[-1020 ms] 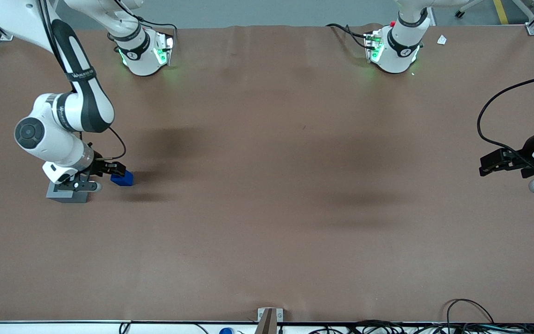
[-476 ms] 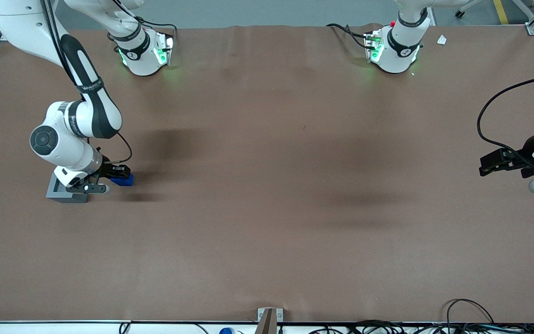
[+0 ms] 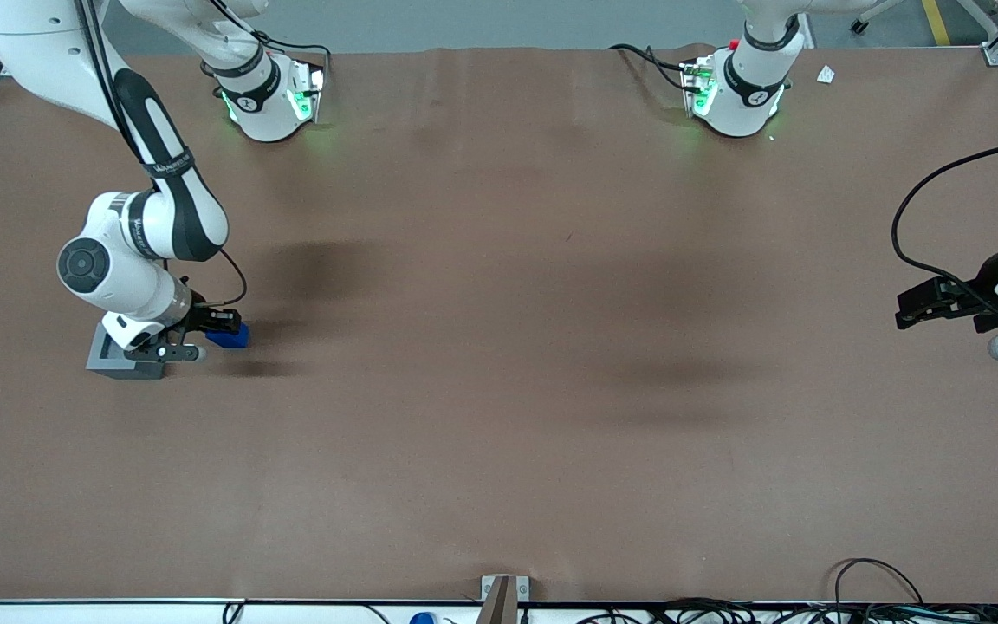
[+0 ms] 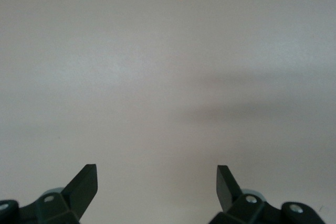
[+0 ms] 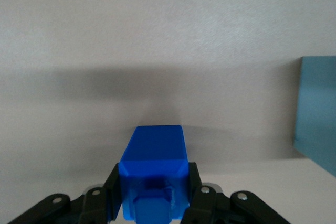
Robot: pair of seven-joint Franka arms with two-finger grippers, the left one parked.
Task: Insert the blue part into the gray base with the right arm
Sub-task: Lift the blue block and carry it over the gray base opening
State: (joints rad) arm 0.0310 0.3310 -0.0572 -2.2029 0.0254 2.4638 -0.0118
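The blue part (image 3: 229, 337) lies on the brown table toward the working arm's end, beside the gray base (image 3: 122, 364). My right gripper (image 3: 220, 326) is low over the table and shut on the blue part, with a black finger against each of its sides. In the right wrist view the blue part (image 5: 154, 153) sits between the fingers (image 5: 111, 184) with its square stub facing the camera, and the gripper (image 5: 152, 184) grips it. The gray base (image 5: 317, 111) shows beside it, a short gap away. The arm's wrist hides part of the base in the front view.
The two arm bases (image 3: 269, 100) (image 3: 737, 95) stand at the table edge farthest from the front camera. A small metal bracket (image 3: 503, 594) sits at the nearest edge. A dark shadow (image 3: 317, 269) lies on the table near the working arm.
The right arm has lowered at the blue part. The gripper now encloses the blue part, which has hardly moved.
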